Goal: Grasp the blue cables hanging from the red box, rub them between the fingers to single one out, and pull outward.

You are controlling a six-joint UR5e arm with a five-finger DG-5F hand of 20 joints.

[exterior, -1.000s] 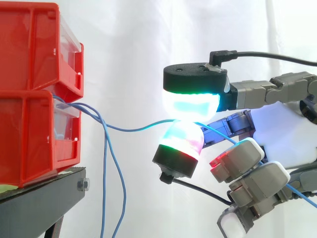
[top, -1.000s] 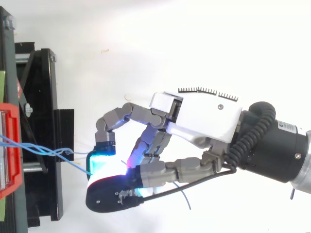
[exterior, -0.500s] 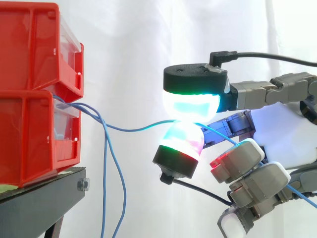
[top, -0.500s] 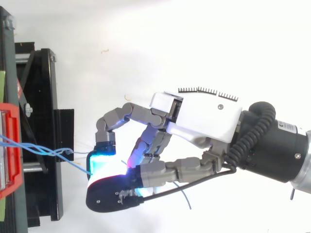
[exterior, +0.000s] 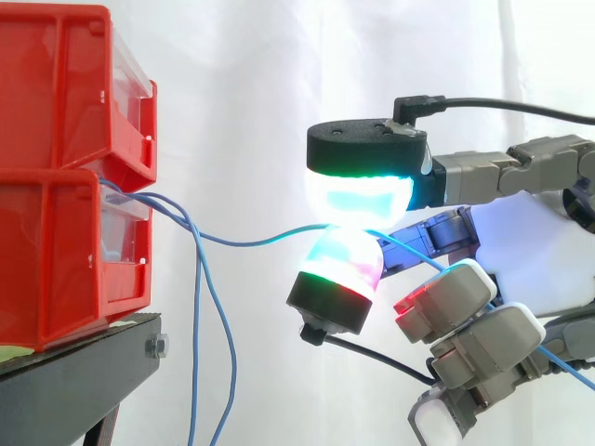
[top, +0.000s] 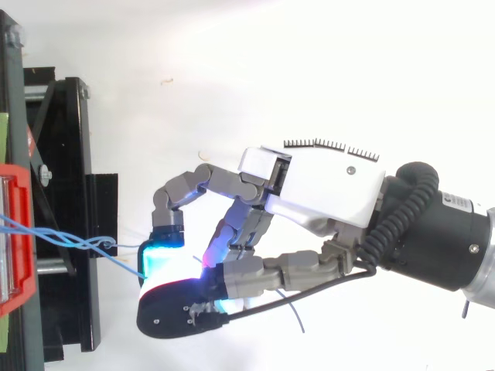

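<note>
Pinch closed on a single blue cable [exterior: 251, 242], clamped between two glowing pads [exterior: 358, 197] of robot hand [top: 325, 185], well right of stacked red bins [exterior: 65, 269]. Strung from bins to pinch with slight sag, tail trailing past curled fingers, lower right. Remaining blue cables [exterior: 197, 353] hanging loose beside black stand [exterior: 84, 372], apart from robot hand.

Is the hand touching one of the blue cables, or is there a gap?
Touching. In the side view, one blue cable is pinched between two glowing pads of the hand.
</note>
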